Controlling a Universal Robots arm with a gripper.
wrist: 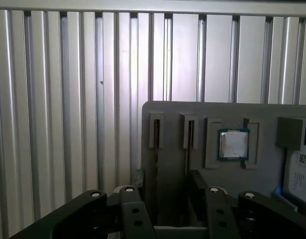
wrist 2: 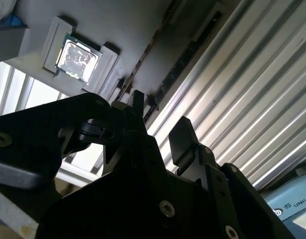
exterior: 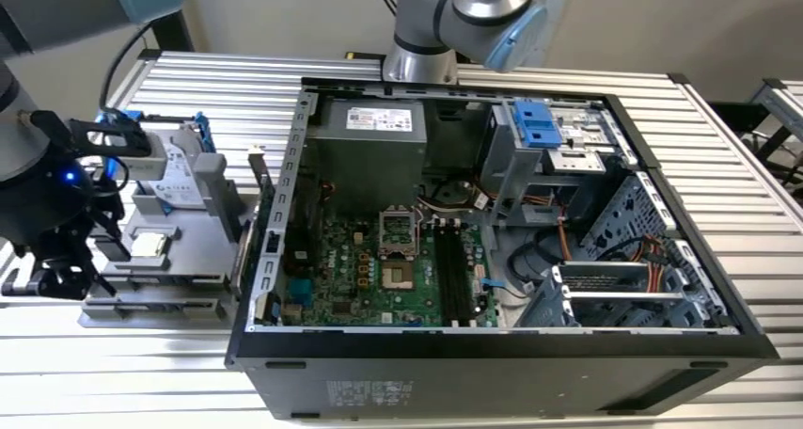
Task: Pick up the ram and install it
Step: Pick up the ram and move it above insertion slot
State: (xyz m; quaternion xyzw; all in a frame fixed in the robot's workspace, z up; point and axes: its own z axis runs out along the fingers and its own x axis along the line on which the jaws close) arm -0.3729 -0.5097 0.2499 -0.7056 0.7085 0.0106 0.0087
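Observation:
The ram [wrist 2: 145, 57] stands on its long edge in a slot of the grey parts fixture [exterior: 188, 283], so I see just its thin edge [wrist: 188, 149]. My gripper [exterior: 51, 274] hovers over the fixture's near end at the exterior view's left, beside the open computer case [exterior: 502, 213]. Its black fingers [wrist 2: 183, 134] are apart and open, with nothing between them. In both wrist views the gripper [wrist: 165, 196] [wrist 2: 160, 119] sits just above the fixture's slots, one finger close to the ram's edge. The dark memory slots [exterior: 454, 269] lie on the green motherboard inside the case.
A square silver processor [wrist: 233, 144] [wrist 2: 77, 57] rests in a pocket of the fixture next to the slots. A hard drive with a blue bracket [exterior: 169, 166] stands at the fixture's far end. A second arm's base [exterior: 420, 62] sits behind the case on the ribbed metal table [exterior: 728, 137].

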